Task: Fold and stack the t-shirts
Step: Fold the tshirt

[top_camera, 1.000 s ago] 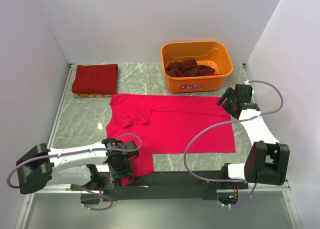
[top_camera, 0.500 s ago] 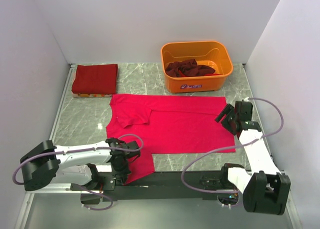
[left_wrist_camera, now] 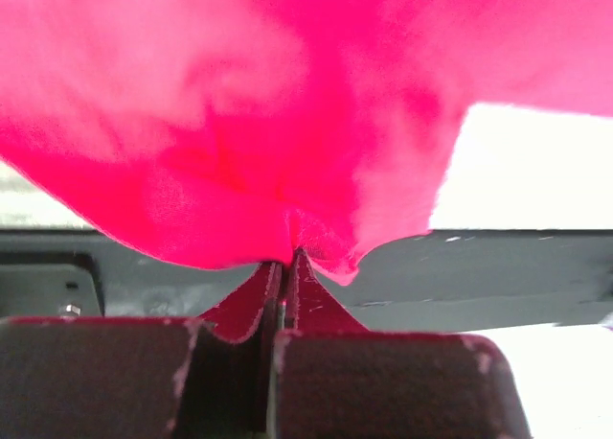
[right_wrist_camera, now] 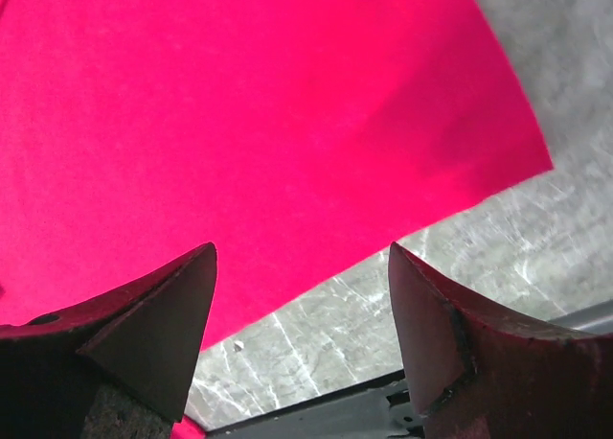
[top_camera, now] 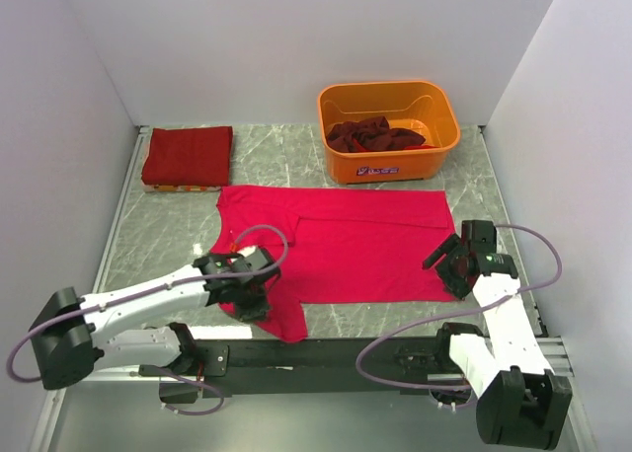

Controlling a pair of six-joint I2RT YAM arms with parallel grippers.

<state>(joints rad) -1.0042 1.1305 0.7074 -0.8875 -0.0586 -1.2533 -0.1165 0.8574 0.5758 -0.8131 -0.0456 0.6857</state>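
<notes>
A bright pink-red t-shirt (top_camera: 346, 245) lies spread flat across the middle of the table. My left gripper (top_camera: 249, 296) is shut on its near left sleeve; in the left wrist view the fingertips (left_wrist_camera: 287, 259) pinch a bunched fold of the pink cloth (left_wrist_camera: 239, 151), lifted a little off the table. My right gripper (top_camera: 444, 267) hangs open just above the shirt's near right corner. In the right wrist view its jaws (right_wrist_camera: 303, 252) straddle the shirt's edge (right_wrist_camera: 239, 123) with nothing between them. A folded maroon t-shirt (top_camera: 188, 156) lies at the back left.
An orange tub (top_camera: 434, 141) at the back holds crumpled dark maroon t-shirts (top_camera: 370, 134). Grey marble table (top_camera: 168, 240) shows left of the spread shirt. White walls close in on three sides. A black rail (top_camera: 336, 353) runs along the near edge.
My left gripper has shut on the near left sleeve and drawn it up and back from the table's edge. The right arm has swung down toward the shirt's near right corner, still open.
</notes>
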